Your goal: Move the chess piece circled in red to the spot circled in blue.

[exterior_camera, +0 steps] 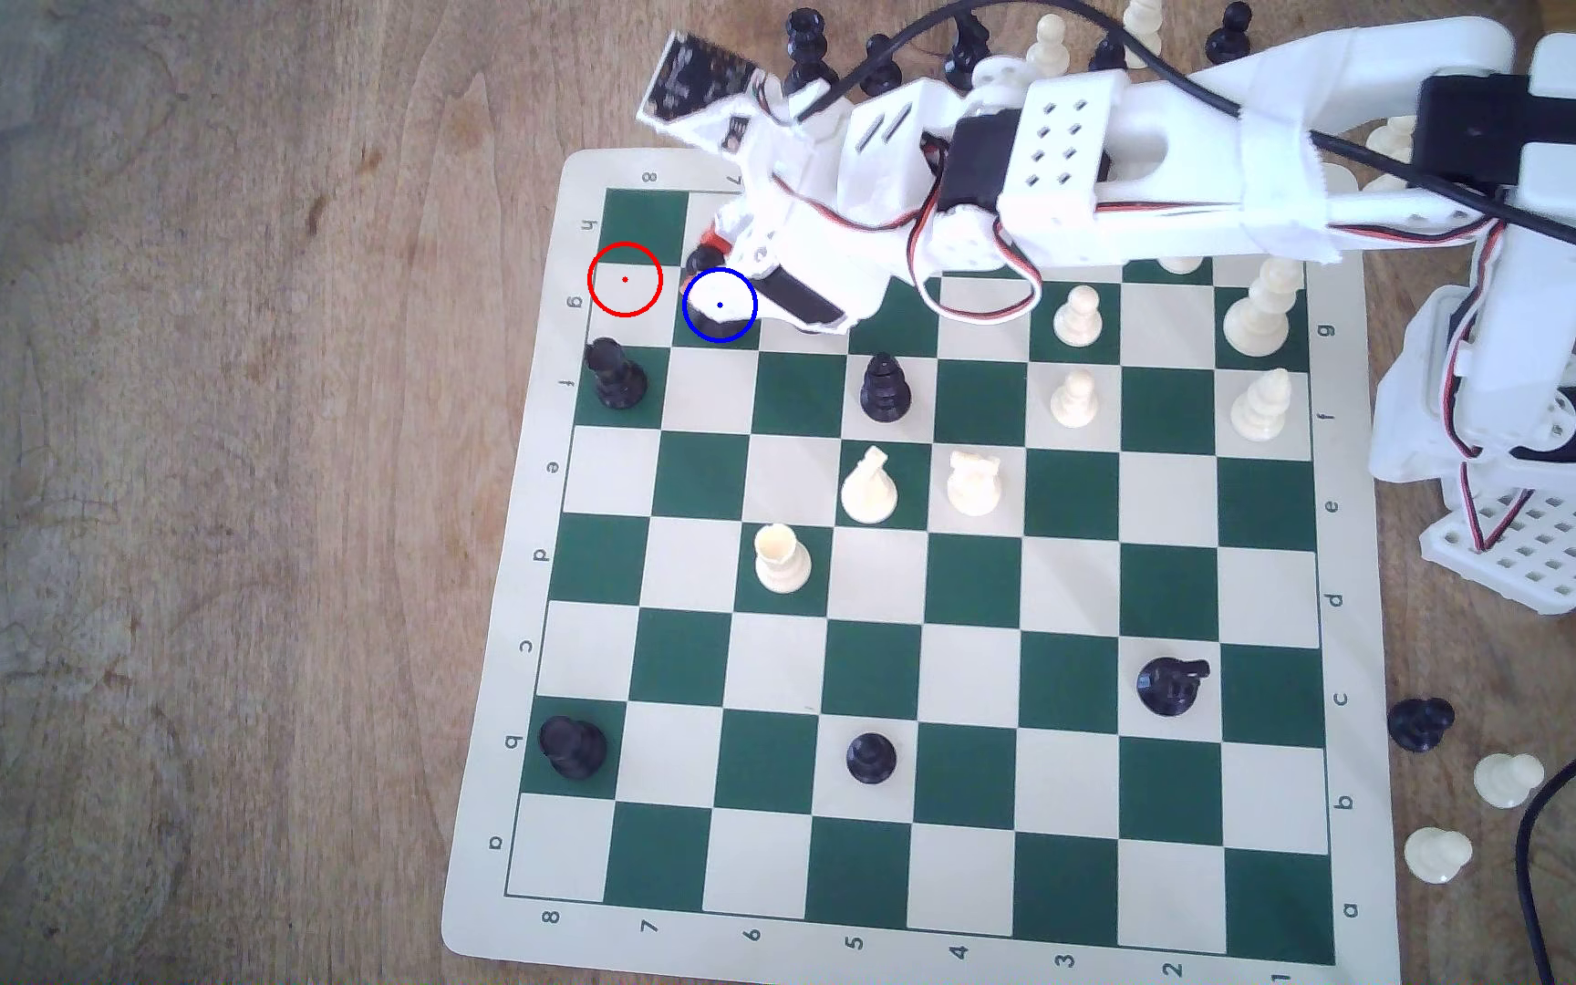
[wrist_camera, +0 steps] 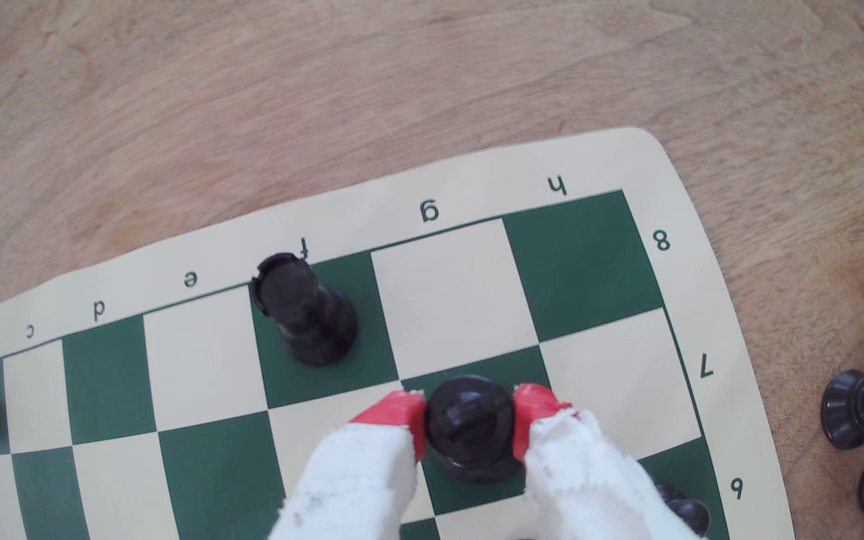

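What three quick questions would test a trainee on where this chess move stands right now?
1. True or false: the cream square inside the red ring has no piece on it.
2. The gripper has its red pads: A) one on each side of the tall black piece; B) both on one side of it; C) well clear of it.
3. Fill in: in the wrist view, the black rook stands on the dark square by the printed letter ___.
Key: 1 true; 2 A; 3 f.
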Motion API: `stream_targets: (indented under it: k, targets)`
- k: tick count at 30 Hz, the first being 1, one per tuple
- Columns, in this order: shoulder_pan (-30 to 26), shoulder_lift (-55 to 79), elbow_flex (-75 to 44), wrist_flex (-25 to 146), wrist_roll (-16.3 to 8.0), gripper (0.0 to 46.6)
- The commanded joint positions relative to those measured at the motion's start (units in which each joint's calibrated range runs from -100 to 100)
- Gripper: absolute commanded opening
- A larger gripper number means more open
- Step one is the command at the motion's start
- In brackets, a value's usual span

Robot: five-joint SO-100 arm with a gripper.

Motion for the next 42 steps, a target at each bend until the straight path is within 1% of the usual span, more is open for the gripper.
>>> stream_targets:
  k: [1,5,6,7,8,9,12,20,23,29,33,36,38,39,42]
  targets:
    - [0.3,-0.5,-2.6,-2.0,0.1,0.3]
    - [0.4,0.1,-2.9,-2.1,0.3,0.3]
    - [0.4,0.1,-3.0,-2.1,0.3,1.0]
    - [0.4,0.1,-3.1,-2.1,0.3,2.2]
    - [0.4,0.0,-3.1,-2.0,0.3,7.0]
    - [0.5,-0.1,-3.2,-1.9,0.3,9.0]
    - [0.7,-1.1,-3.2,-1.4,0.3,12.8]
    - [1.3,-4.8,-4.0,1.7,0.1,15.7]
    - [1.3,-8.6,-3.9,5.0,-0.2,17.4]
    - [0.4,-15.2,-1.9,9.4,-0.6,17.5]
    - [0.0,-20.5,2.5,10.7,-0.3,17.6]
    - [-0.5,-27.0,11.2,9.9,0.1,17.2]
    - [-0.7,-31.8,17.7,8.4,0.9,16.8]
    - [-1.4,-36.6,23.5,7.9,1.2,16.8]
    - [-3.3,-45.6,32.9,6.4,1.9,16.7]
